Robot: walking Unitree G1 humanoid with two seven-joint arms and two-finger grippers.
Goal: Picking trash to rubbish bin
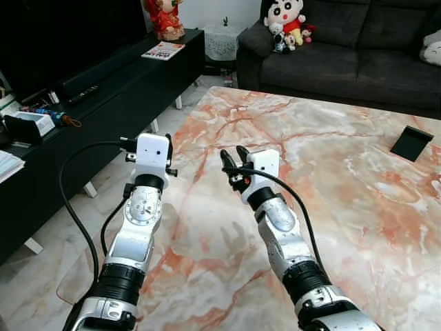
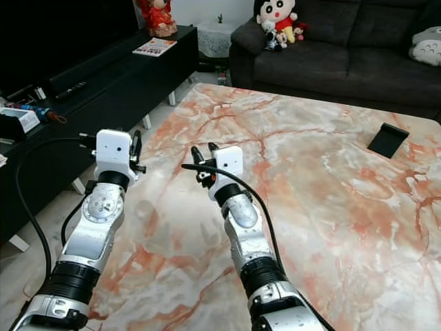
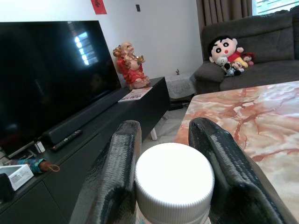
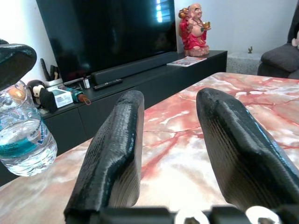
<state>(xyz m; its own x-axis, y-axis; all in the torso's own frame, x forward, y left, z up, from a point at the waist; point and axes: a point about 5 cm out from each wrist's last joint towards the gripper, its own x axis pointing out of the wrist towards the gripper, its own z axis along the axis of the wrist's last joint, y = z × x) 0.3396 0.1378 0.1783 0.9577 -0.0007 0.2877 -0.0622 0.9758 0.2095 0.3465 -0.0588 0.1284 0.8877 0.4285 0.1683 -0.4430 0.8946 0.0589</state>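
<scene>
A clear plastic water bottle [image 4: 23, 140] with a white screw cap [image 3: 173, 182] sits between the fingers of my left gripper [image 3: 167, 135], which is shut on it just below the cap. In the left eye view the left gripper [image 1: 167, 146] is raised over the left edge of the marble table [image 1: 344, 207], and its white wrist box hides the bottle. My right gripper [image 1: 233, 153] hovers over the table just to the right of it, open, with nothing between its fingers [image 4: 117, 140].
A small black object [image 1: 411, 143] lies on the table's far right. A long black TV console [image 1: 103, 89] with a remote, boxes and a magazine [image 1: 163, 50] runs along the left. A dark sofa [image 1: 344, 55] with a plush doll [image 1: 284, 21] stands behind the table.
</scene>
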